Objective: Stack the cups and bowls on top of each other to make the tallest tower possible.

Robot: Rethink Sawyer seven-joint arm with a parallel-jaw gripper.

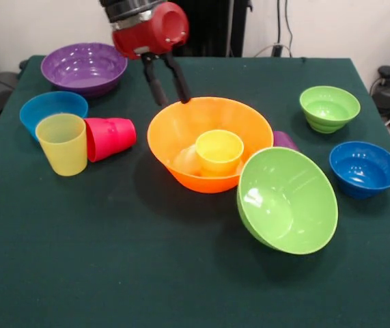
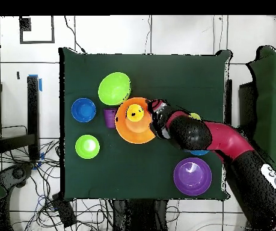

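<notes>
Hovering over the left rim of the large orange bowl (image 1: 208, 140), the tool (image 1: 170, 93) hangs released, its two dark fingers (image 1: 155, 85) parted and empty. That bowl sits mid-surface holding the upright yellow-orange cup (image 1: 219, 152): the tower barely begun. The big lime bowl (image 1: 287, 199) leans tilted against the orange rim. My worry: a careless descent could clip the rim, shove the bowl, and topple the cup inside.
</notes>
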